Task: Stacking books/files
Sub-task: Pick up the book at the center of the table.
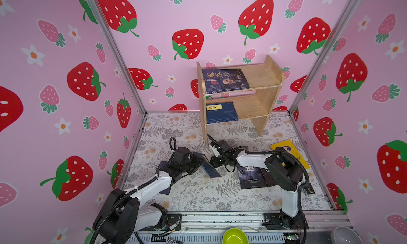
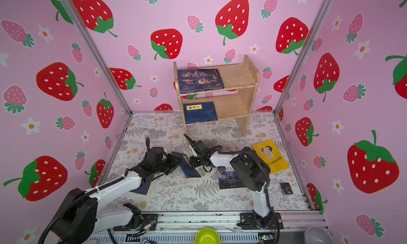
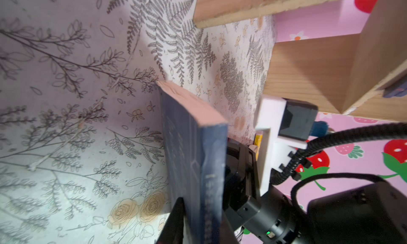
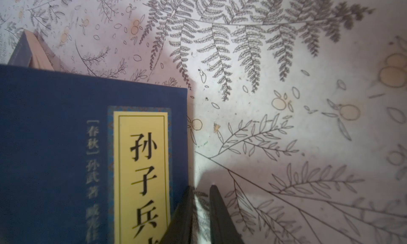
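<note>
navy book (image 1: pixel 211 169), pinched tilted in your left jaws; narrow, empty right jaws beside it could knock it loose.

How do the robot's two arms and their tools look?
Left arm and right arm: white shells, black joints, black ribbed cables along them. Left tool and right tool: black, with slim tapered fingers.

robot test booth, strawberry-print walls (image 1: pixel 167 16)
</note>
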Motion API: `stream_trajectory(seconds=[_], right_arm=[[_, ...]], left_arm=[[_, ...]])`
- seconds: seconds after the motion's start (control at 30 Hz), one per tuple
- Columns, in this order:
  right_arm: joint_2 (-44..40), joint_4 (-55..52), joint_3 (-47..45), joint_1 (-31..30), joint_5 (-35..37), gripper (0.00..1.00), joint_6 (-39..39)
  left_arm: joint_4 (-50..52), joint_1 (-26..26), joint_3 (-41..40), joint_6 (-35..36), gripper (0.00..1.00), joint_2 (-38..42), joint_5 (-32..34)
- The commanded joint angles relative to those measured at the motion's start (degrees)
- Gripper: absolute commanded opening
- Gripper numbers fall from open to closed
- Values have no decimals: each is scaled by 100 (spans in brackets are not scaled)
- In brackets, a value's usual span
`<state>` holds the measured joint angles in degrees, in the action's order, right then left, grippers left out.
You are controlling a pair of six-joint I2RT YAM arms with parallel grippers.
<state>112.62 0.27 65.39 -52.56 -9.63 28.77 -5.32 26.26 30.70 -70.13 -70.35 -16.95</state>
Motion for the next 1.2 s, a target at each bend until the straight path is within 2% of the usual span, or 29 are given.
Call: stream_trajectory(seconds=[0.0, 0.17, 0.2, 0.3, 0.4, 0.6, 0.77, 0.9, 1.03, 1.17], right_arm=[[-19, -660, -40, -85, -102, 19, 79], [-268, -669, -52, 2, -112, 24, 235], [-366, -649, -57, 38, -114, 30, 295], [-761, -609, -108, 212, -127, 40, 509], [-1331, -555, -232, 465, -131, 60, 891], [-2807, -412, -584, 1077, -356, 78, 1706], [-4088, -179, -1149, 1588, -251, 93, 2427], [-4961, 223, -1720, 2065, -484, 97, 3033], [-5579, 438, -2021, 2342, -683, 100, 3373], [-5995, 299, -1977, 2446, -736, 100, 3455]], left_arm=[[679, 28, 298, 150, 17, -160, -80], [882, 46, 457, 220, 7, -186, -171], [909, 53, 480, 272, 1, -124, -213], [975, 81, 463, 437, 0, 298, -213], [1251, 79, 553, 626, 0, 843, -160], [2028, 70, 1506, 1345, 0, 1183, -555], [1670, 195, 2398, 1429, 0, 769, -1030], [1553, 510, 3132, 1565, 0, 296, -1069], [1054, 719, 3728, 1550, 0, -215, -938], [549, 940, 4282, 1550, 0, -766, -432]])
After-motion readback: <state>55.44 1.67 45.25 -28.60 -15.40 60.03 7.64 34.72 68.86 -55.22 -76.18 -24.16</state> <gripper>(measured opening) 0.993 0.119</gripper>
